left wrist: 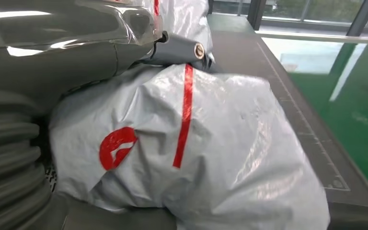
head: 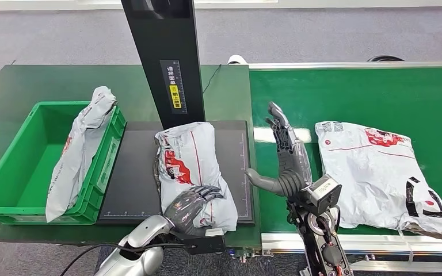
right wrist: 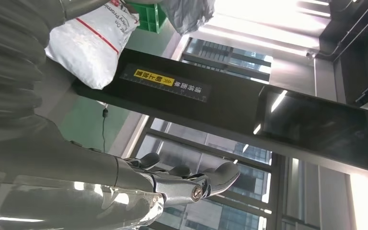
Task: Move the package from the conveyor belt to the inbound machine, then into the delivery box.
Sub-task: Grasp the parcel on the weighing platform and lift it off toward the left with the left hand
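Robot hand on the left [head: 193, 208] is being pressed down on the near end of the package [head: 193, 169], its fingers curled over the wrapping; in the left wrist view the thumb [left wrist: 182, 50] is lying against the bag [left wrist: 196, 148], so the package is being gripped. At the far left of the desk [head: 11, 86], a green box [head: 11, 172] is standing, with a second grey bag [head: 77, 152] leaning upright against its right wall. Just beside the box, the black pad [head: 135, 172] of the inbound machine is carrying the gripped package, which is lying lengthwise on it, its far end near the foot of the black column [head: 164, 57]. A yellow label [head: 175, 96] is being shown on that column. Right of the pad, over the edge of the green belt [head: 351, 92], the right robot hand [head: 288, 158] is being held up, fingers straight and spread apart, with nothing in it and touching nothing. Further right, a third bag [head: 380, 172] is lying flat on the belt, close to the right robot hand.
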### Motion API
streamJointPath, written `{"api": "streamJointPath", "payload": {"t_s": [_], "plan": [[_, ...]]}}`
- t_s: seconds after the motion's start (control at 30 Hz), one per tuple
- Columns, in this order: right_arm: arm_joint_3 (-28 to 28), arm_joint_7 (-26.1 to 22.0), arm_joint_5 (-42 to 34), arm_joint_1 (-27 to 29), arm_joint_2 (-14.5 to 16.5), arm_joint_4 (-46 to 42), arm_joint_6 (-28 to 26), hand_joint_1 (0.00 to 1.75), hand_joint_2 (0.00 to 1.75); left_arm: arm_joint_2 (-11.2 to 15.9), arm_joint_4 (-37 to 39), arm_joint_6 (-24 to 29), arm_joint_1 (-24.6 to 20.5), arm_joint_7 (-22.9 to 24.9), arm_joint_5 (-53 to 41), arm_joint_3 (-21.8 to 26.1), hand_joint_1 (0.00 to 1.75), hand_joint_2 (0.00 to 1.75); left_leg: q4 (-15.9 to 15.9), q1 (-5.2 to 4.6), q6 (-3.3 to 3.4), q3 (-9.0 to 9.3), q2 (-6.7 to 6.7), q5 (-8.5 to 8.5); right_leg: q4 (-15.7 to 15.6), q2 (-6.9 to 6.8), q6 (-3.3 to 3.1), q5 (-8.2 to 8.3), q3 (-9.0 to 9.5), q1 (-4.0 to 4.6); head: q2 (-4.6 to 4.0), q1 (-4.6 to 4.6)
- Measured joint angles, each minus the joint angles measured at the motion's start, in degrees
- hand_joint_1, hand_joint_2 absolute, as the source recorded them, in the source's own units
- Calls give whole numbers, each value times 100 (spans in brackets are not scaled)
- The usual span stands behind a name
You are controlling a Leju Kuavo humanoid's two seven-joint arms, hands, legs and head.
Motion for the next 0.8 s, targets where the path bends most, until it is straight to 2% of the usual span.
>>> {"api": "streamJointPath", "payload": {"t_s": [0.27,0.8], "plan": [[-49,3,1,38,4,5,-13,0,175,-21,93,145,-95,-288,161,8,175,175,1,-2,6,12,0,9,-1,-1,8,14,13,-1,0,0],[-91,3,1,62,6,5,-14,0,175,-31,123,149,-161,-297,162,8,175,175,1,-1,6,7,2,6,-1,2,8,12,5,-1,0,0]]}}
